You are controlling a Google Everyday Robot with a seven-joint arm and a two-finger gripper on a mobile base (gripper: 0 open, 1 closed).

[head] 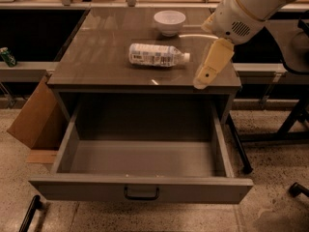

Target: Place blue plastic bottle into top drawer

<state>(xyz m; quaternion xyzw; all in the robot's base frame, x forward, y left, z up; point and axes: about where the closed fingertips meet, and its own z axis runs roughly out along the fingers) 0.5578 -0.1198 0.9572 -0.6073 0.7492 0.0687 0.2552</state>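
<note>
The blue plastic bottle (157,55) lies on its side on the brown tabletop (106,57), its white cap pointing right. It looks pale, with a white printed label. The top drawer (140,190) is pulled wide open below the tabletop, and its grey inside holds nothing. A dark pull handle (141,193) sits at the centre of its front panel. My gripper (207,69) hangs from the white arm at the upper right, over the table's front right corner, a short way right of the bottle's cap and not touching it.
A white bowl (169,21) stands at the back of the tabletop behind the bottle. A cardboard box (36,120) leans against the cabinet's left side. A green can (7,57) sits on a shelf far left. Dark legs and a wheel (297,190) stand on the floor at right.
</note>
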